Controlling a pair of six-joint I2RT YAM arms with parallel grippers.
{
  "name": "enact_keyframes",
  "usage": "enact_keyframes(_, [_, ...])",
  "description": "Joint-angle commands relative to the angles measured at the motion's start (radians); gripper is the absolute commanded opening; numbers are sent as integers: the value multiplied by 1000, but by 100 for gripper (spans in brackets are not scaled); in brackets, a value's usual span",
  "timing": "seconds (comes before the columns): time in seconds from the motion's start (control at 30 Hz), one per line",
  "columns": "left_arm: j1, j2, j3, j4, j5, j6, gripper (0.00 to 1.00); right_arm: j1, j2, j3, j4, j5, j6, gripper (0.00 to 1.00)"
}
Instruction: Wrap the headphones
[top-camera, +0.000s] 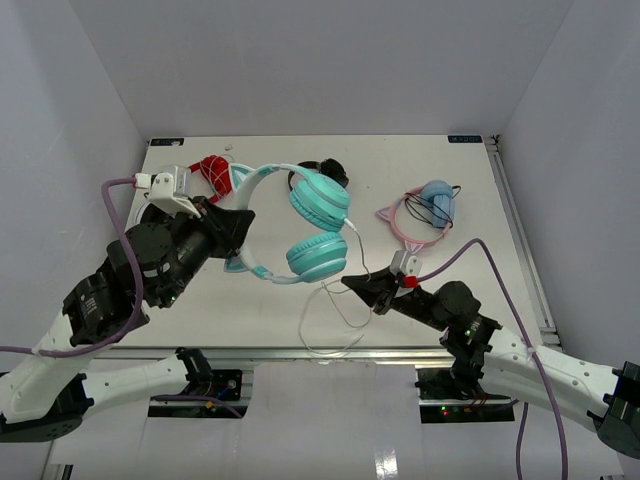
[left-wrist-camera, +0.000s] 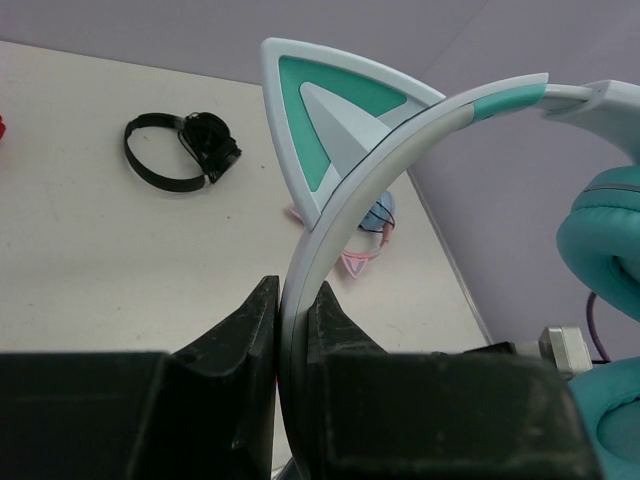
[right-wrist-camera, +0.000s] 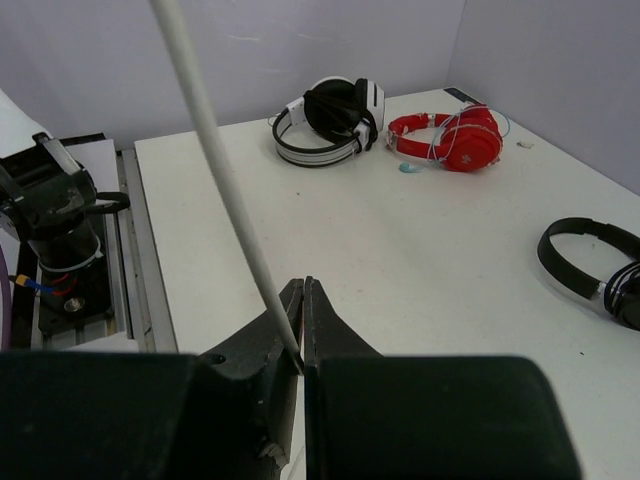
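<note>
Looking from up high, what is the biggest thing? asks Mia.

Ben: The flat white counter (top-camera: 400, 160). Next come the two black and white arms. The left arm (top-camera: 150, 265) reaches in from the left and the right arm (top-camera: 455, 305) from the right.

Mia: Where are the headphones (top-camera: 318, 200)?

Ben: Over the middle of the counter. They have round, puffy teal cups and a smooth curved band, white and teal, with a pointy cat ear (left-wrist-camera: 330, 110). The left jaws are pinching the band just beside that ear.

Mia: And the right jaws?

Ben: They are pinching the thin white cable (right-wrist-camera: 230, 190). It runs off the top of the right wrist view, so part of it is cut off. From above, it hangs in loose loops near the front edge.

Mia: What else?

Ben: There are pink cat-ear headphones (top-camera: 425, 210) on the right and shiny red headphones (top-camera: 212, 170) at the back left. Some black headphones (top-camera: 330, 168) are partly hidden behind a teal cup. The teal cups do not touch the counter.
</note>
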Motion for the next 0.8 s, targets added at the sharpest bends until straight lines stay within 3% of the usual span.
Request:
enact_keyframes(0.0, [2,-52,-30,154,162,-22,0,0,-9,-1,82,1,3,8])
enact_keyframes(0.47, [2,-25,-168,289,632,-21,0,0,82,49,110,-91,3,8])
enact_keyframes(0.77, [2,-27,-229,286,679,28,0,0,151,115,92,-132,3,8])
